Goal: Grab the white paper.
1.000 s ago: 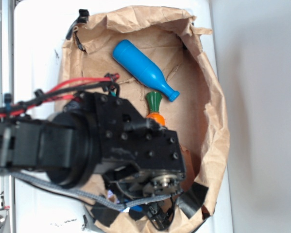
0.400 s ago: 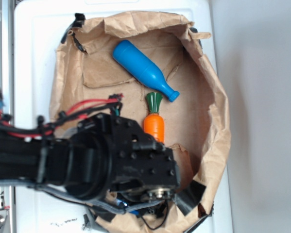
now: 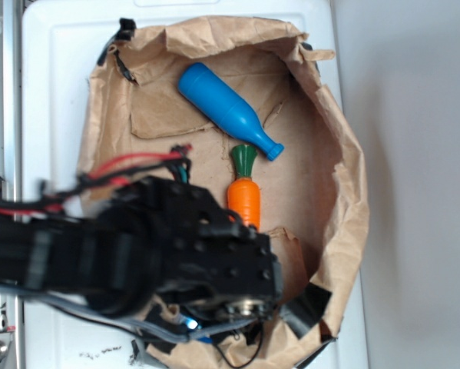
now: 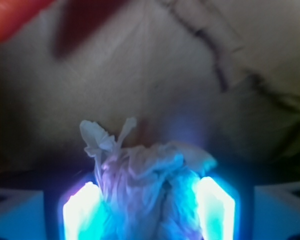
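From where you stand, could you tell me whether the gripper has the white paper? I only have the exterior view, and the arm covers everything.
Observer: Yes. In the wrist view the white paper sits between the two lit fingers of the gripper.
Operator: Thank you. Is it fully inside?
Observer: No, its ragged top sticks out past the fingertips.
Operator: Is the carrot close?
Observer: Only its orange tip shows, at the wrist view's top left corner, apart from the paper.
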